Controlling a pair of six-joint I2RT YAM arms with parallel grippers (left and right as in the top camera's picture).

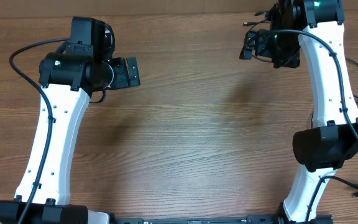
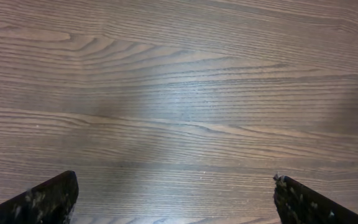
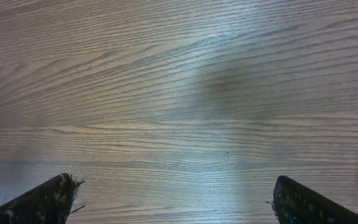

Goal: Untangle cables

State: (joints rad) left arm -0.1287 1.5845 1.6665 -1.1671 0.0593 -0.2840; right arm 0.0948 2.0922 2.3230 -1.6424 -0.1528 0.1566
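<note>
The brown wood-grain bench [image 1: 185, 130] is shown bare across its middle in all views. The white jointed L arm [image 1: 51, 143] and white jointed R arm [image 1: 328, 81] are held over the far corners, well apart. The L claw [image 2: 175, 199] is spread wide w/ nothing betw. its fingers. The R claw [image 3: 174, 199] is likewise spread wide and empty. The thin black flexible cables lie on the bench at the right, beside the R arm, and a loop is shown. A thin black cord w/ a small plug end [image 1: 357, 193] is made out near the R arm's base. Whether it is a task cable or rig wiring cannot be told. Step judged: untangling not in hand at present. Next, the cables would need to be seen more clearly before any grasp is planned.
</note>
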